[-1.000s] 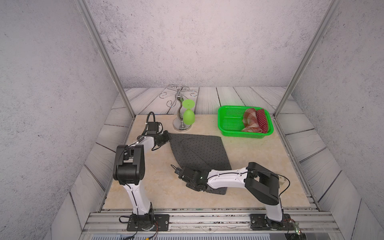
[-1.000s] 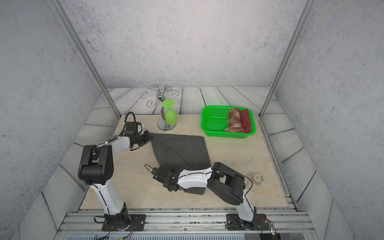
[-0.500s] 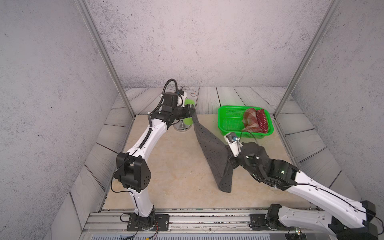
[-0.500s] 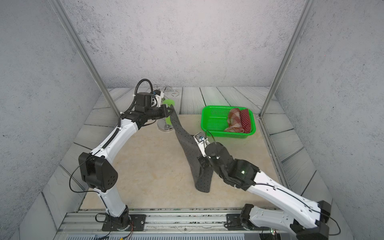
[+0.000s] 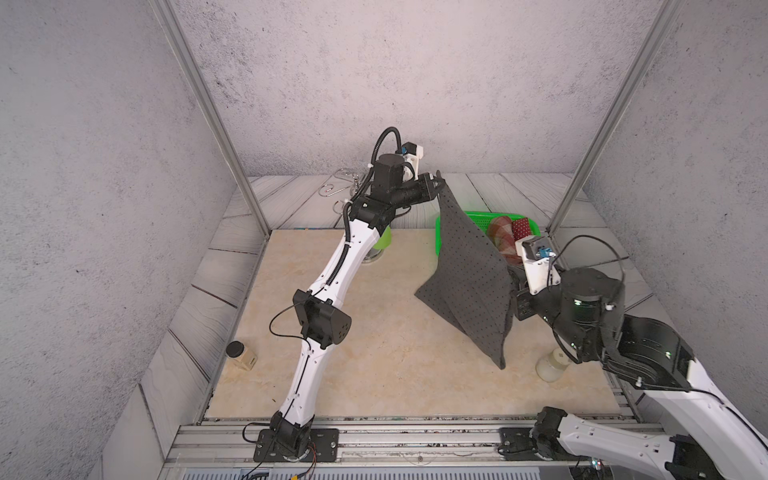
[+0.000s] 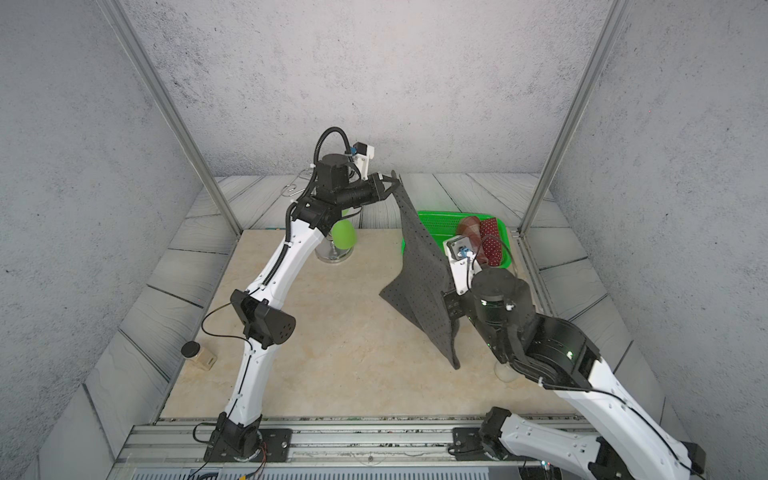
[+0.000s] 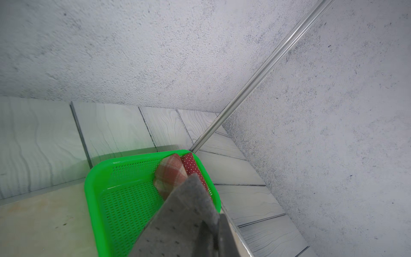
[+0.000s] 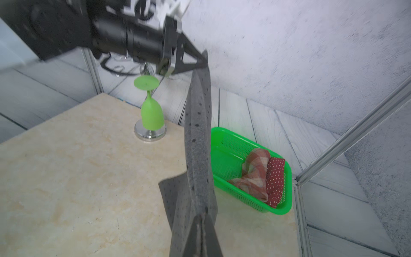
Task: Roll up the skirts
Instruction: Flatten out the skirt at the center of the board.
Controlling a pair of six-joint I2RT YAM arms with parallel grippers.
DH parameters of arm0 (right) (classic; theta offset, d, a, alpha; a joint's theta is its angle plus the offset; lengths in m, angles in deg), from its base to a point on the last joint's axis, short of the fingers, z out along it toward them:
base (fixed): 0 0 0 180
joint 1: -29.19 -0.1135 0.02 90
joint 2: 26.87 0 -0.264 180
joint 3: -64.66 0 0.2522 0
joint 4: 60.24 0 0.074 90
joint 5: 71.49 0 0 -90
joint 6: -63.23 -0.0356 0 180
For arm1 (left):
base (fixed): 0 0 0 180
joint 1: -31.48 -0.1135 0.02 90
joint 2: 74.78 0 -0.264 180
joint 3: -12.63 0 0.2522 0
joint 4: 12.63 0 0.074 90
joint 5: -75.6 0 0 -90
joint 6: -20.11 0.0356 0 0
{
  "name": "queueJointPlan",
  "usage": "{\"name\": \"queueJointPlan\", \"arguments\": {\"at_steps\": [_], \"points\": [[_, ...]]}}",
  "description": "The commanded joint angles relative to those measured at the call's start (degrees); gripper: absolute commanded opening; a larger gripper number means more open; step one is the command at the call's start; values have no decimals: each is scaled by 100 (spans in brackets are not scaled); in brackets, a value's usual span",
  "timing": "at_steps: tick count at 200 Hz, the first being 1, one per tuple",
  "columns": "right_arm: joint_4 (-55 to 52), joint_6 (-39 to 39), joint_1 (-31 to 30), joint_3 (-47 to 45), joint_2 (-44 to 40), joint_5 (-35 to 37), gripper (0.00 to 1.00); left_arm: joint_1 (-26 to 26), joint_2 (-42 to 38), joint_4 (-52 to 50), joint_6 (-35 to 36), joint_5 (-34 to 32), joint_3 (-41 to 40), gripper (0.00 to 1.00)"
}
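Observation:
The dark grey skirt with black dots [image 5: 469, 274] hangs in the air, stretched between my two grippers, with its lower corner well above the table. High at the back, my left gripper [image 5: 436, 183] is shut on its top corner [image 7: 191, 200]. My right gripper [image 8: 203, 222] is shut on the skirt's edge lower down, to the right. Its fingers are hidden behind the cloth in both top views. The red-brown plaid skirt [image 8: 255, 169] and the dark red skirt with white dots [image 8: 275, 178] lie rolled in the green basket [image 8: 222, 138] behind.
An upturned green goblet [image 8: 151, 115] hangs on a metal stand at the back of the table. A small black-lidded jar [image 5: 241, 355] lies at the left edge. A pale jar [image 5: 550, 365] stands under my right arm. Metal posts frame the corners.
The grey skirt lay flat on the table a second ago. Both arms have risen and swung right with it, so it now hangs in front of the basket.

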Motion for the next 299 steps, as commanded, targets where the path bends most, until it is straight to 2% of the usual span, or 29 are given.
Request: {"name": "queueJointPlan", "arguments": {"at_steps": [1,18,49,62,78,111,131,152,170,197,233,248,254,264,274,282,299], "points": [[-74,154,18,166,-187,-174,0,-111,-182,831,-439,326,144,0],[156,71,14,-139,-123,-738,0,-310,-447,989,-547,452,-202,0],[681,-58,6,-448,310,-1595,0,-845,-877,1620,-1173,461,-695,0],[758,-51,11,-395,505,-1587,0,-1019,-1013,1612,-1212,410,-815,0],[700,-81,67,-276,568,-1110,0,-1081,-1111,1490,-1141,361,-916,0],[471,-553,1030,-261,81,-882,0,-634,-631,1325,-948,294,-546,0],[211,-698,1502,-325,-236,-602,0,-198,-4,1283,-792,476,279,0],[50,-709,1654,-436,-637,-307,0,149,354,1650,-829,555,817,0],[93,-508,1649,-477,-978,-274,0,341,291,2086,-779,540,850,0],[387,-201,1652,-523,-1258,-1069,0,354,49,2440,-805,514,848,0],[597,-312,1654,-554,-909,-2452,0,15,-283,2594,-1036,742,718,0],[855,-574,1646,-951,-855,-3081,0,-200,-568,2770,-1194,1159,23,0],[1083,-740,1637,-1226,-893,-3360,0,-262,-803,2875,-1212,1331,-558,0],[1655,-1078,1606,-1866,-1018,-3812,0,-329,-1437,3197,-1073,1393,-1962,0],[2303,-1380,1490,-2596,-1077,-4059,0,-359,-2237,3725,-726,919,-3720,0],[2632,-1477,1327,-3032,-1001,-4060,0,-426,-2837,4082,-526,582,-4860,0],[3229,-1457,625,-3705,-586,-3590,0,-813,-3587,4536,-656,421,-6522,0]]}}
